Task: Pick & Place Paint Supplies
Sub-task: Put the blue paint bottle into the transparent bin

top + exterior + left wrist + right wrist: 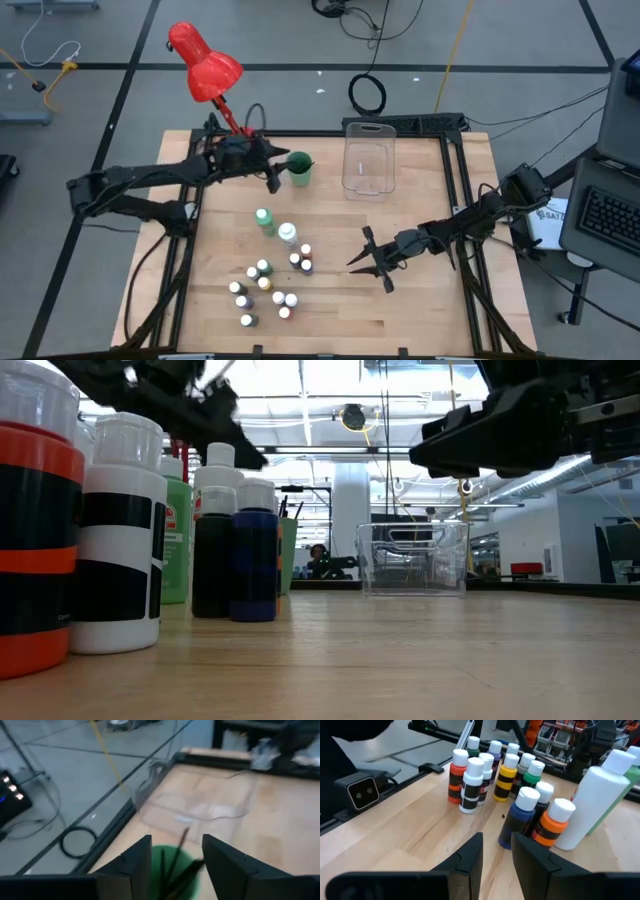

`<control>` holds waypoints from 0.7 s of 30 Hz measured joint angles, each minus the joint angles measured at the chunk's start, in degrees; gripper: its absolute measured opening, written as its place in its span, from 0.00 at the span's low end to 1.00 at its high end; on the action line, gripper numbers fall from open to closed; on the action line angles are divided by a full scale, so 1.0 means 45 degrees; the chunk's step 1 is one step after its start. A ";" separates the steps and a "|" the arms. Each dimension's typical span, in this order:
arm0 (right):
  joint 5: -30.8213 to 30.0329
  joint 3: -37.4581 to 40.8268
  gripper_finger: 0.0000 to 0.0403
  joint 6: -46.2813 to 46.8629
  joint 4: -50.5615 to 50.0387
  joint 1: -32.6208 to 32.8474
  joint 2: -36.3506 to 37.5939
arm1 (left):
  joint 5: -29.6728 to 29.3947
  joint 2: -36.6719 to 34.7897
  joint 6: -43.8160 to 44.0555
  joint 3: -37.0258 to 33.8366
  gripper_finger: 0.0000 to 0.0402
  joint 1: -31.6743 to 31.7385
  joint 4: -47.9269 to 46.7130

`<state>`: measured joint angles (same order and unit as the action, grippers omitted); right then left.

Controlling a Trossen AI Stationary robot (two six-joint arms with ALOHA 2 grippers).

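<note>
Several tiny white-capped paint bottles point(265, 285) stand upright in a cluster on the near left of the table. A tall green bottle point(265, 220) and a tall white bottle point(287, 235) stand just beyond them. Thin dark brushes point(176, 865) stick up out of a green cup point(298, 168). My left gripper point(172, 855) is open and hovers over the cup, with the brushes showing between its fingers. My right gripper point(495, 845) is open, well above the table to the right of the cluster. It points at a blue bottle point(520, 817) and an orange one point(555, 822).
A clear plastic bin point(368, 160) stands to the right of the green cup at the far edge. A red desk lamp point(205, 65) sits at the far left corner. Bare wood point(420, 310) lies to the right of the bottles and near my right gripper.
</note>
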<state>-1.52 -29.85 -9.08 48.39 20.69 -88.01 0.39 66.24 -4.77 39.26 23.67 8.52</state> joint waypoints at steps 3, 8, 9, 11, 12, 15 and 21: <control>-0.0019 0.0000 0.23 -0.0067 -0.0050 0.0000 0.0000 | 0.0519 -0.1532 0.0193 0.0245 0.45 -0.0443 -0.2000; -0.0029 0.0000 0.23 -0.0174 0.0000 0.0000 0.0000 | 0.0800 -0.4556 0.0180 0.0290 0.28 -0.1567 -0.5120; -0.0029 0.0000 0.23 -0.0165 -0.0028 0.0000 0.0000 | 0.0542 -0.5209 0.0173 0.0294 0.22 -0.1785 -0.5744; -0.0034 0.0000 0.23 -0.0162 -0.0054 0.0000 0.0000 | -0.0133 -0.6485 0.0127 0.0294 0.09 -0.2150 -0.6769; -0.0034 0.0000 0.23 -0.0153 -0.0042 0.0000 0.0000 | -0.0392 -0.7057 0.0143 0.0294 0.05 -0.2264 -0.7124; -0.0039 0.0000 0.23 -0.0141 0.0062 -0.0015 0.0000 | -0.0502 -0.8579 0.0294 -0.0223 0.03 -0.2460 -0.7350; -0.0040 0.0000 0.23 -0.0573 0.0044 -0.0017 0.0000 | -0.0988 -1.0366 0.0409 -0.3656 0.01 -0.2803 -0.5474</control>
<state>-1.70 -29.85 -11.66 48.58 20.61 -88.01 -4.06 19.59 -2.93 22.80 11.05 -16.12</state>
